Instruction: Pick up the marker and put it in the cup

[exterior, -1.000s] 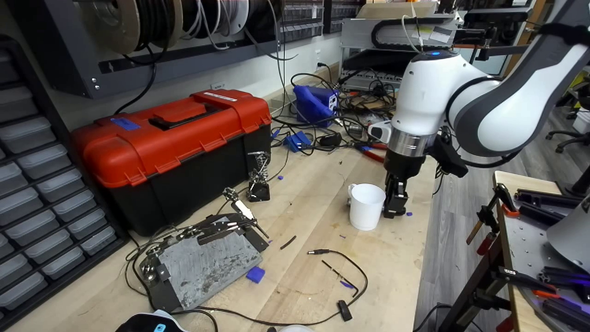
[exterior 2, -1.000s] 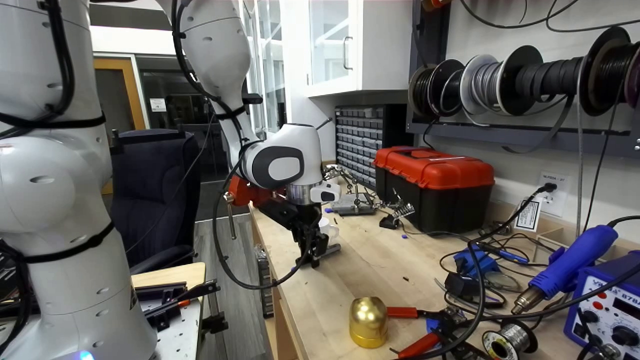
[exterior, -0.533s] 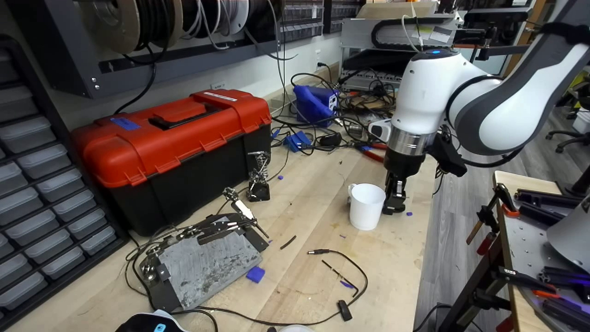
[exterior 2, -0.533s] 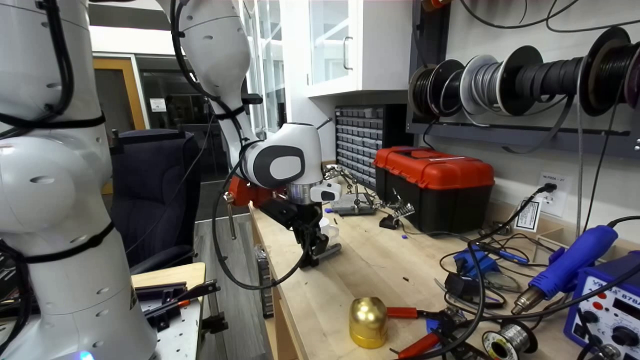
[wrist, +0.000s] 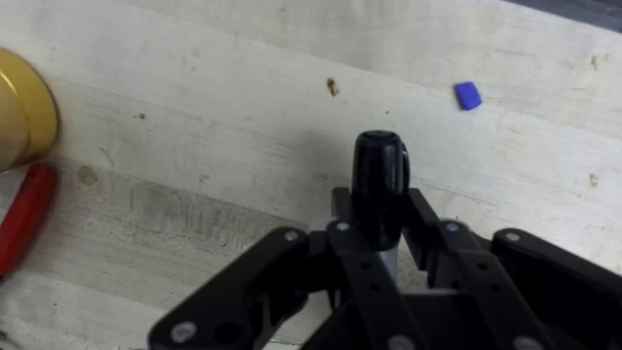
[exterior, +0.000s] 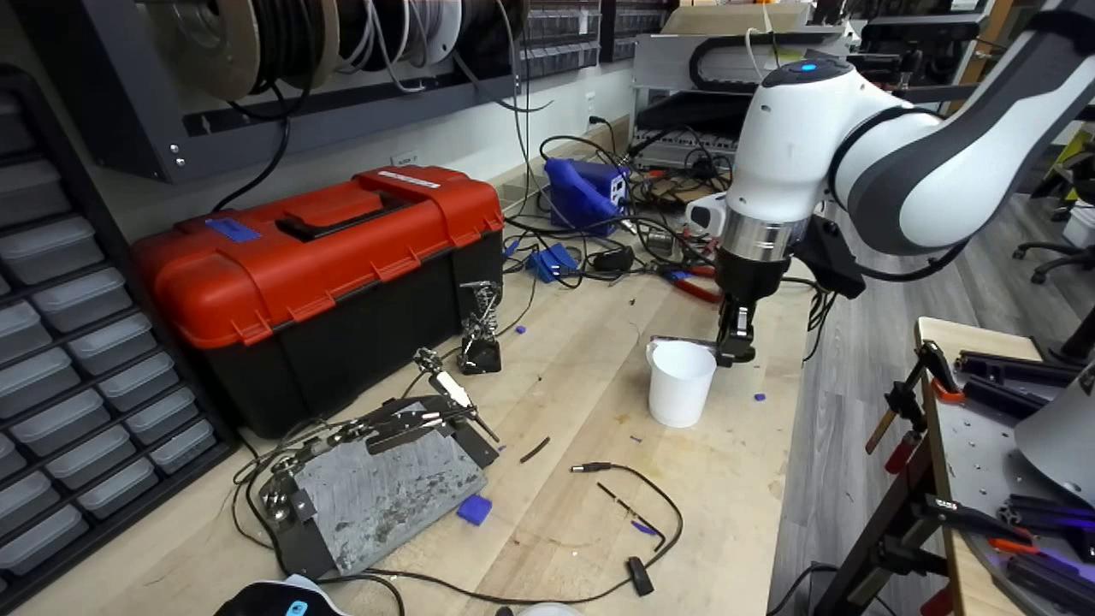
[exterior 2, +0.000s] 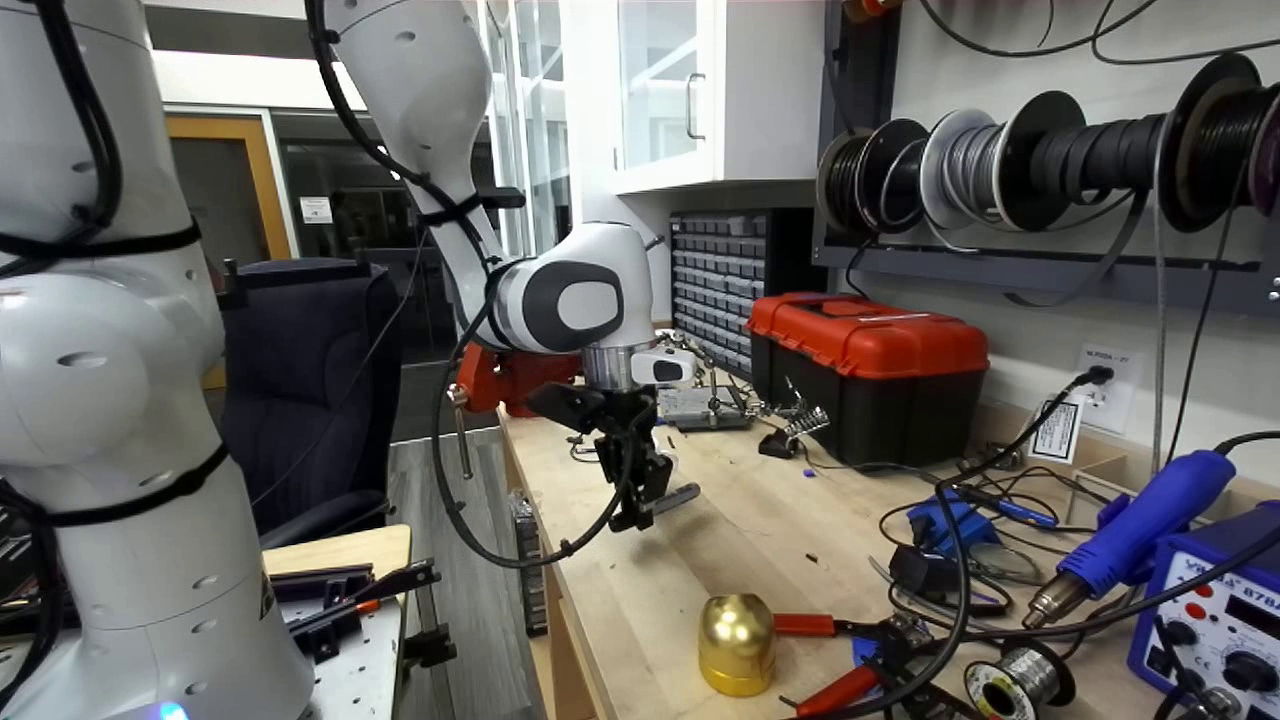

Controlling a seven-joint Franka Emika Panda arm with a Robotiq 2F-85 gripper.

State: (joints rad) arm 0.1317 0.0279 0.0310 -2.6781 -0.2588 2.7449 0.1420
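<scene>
The marker is a slim stick with a black cap (wrist: 380, 165) and a grey body. My gripper (wrist: 379, 206) is shut on it, with a finger on each side of the cap. In an exterior view the marker (exterior 2: 677, 497) sticks out sideways from the gripper (exterior 2: 632, 512), roughly level and just above the table. The white cup (exterior: 680, 389) stands upright on the table. In that view the gripper (exterior: 736, 349) is close behind and beside the cup's rim, and the marker is partly hidden behind the rim. The cup is out of the wrist view.
A gold dome-shaped object (exterior 2: 737, 645) and red-handled pliers (exterior 2: 805, 625) lie on the table. A red and black toolbox (exterior: 342, 282) stands against the wall. A thin black cable (exterior: 676, 522) lies before the cup. The table edge (exterior: 791, 428) is close by the gripper.
My gripper has risen off the tabletop, and the marker has come up with it. The cup has not moved.
</scene>
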